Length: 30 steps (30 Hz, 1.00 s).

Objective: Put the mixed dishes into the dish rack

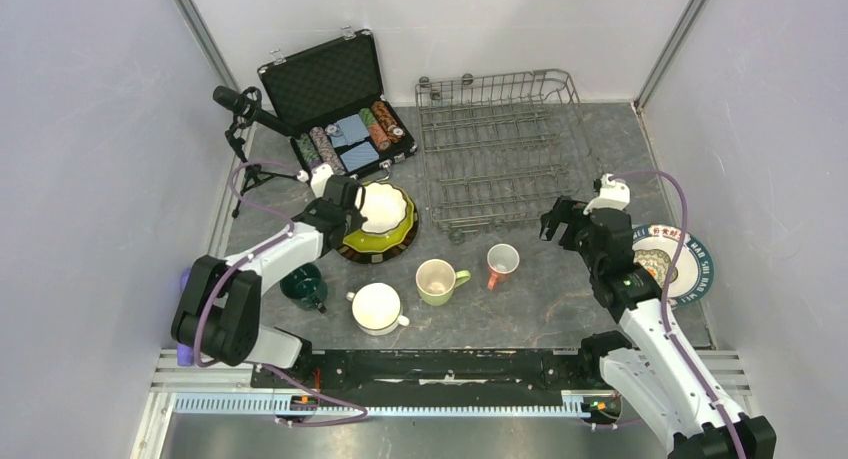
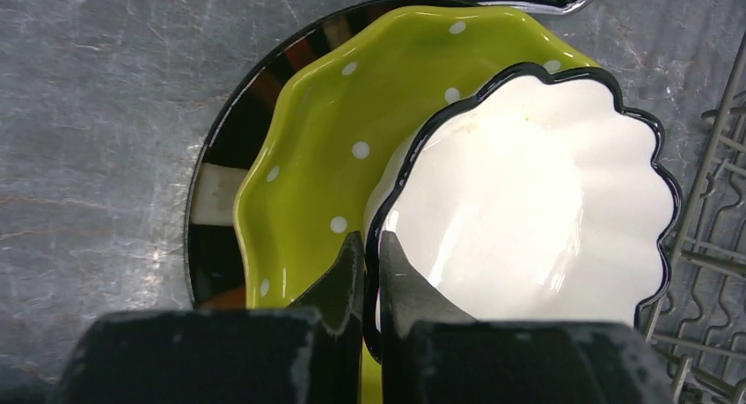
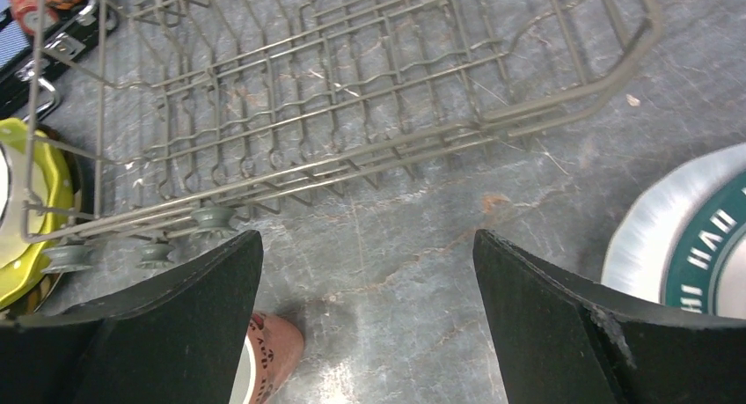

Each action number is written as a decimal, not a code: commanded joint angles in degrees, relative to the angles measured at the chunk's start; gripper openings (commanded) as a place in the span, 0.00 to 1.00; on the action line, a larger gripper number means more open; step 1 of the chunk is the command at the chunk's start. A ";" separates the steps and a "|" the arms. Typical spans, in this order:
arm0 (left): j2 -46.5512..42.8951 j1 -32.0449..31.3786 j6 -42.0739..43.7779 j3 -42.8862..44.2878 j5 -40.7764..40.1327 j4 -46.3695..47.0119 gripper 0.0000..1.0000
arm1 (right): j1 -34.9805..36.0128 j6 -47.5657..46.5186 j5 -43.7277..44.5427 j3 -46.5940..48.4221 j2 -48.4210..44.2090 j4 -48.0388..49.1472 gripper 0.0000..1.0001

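While left end effector (image 2: 368,246) pinches white bowl (image 2: 528,202) at rim, right end effector (image 3: 365,238) gapes wide

Bright, even overhead light; soft faint shadows; mild sheen on white bowl (image 2: 537,210); wrist-view foregrounds blurred.

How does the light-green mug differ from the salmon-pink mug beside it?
The light-green mug looks wider than the salmon-pink mug. The light-green mug's handle points right; the salmon-pink mug's handle points toward the near edge. Both stand upright, mouths up, on the table before the dish rack.
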 commanded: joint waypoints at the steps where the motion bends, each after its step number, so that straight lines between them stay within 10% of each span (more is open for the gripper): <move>1: -7.60 0.19 6.01 0.53 -3.36 2.33 0.02 | 0.15 -2.70 -7.47 0.93 1.00 5.41 0.95; 16: -29.33 0.17 -5.58 -6.49 25.62 18.83 0.02 | 0.27 9.40 -46.55 -0.49 7.07 37.57 0.98; 30: -20.39 -2.58 -11.76 -7.69 41.68 41.61 0.02 | 7.69 22.94 -45.67 2.32 18.39 55.36 0.98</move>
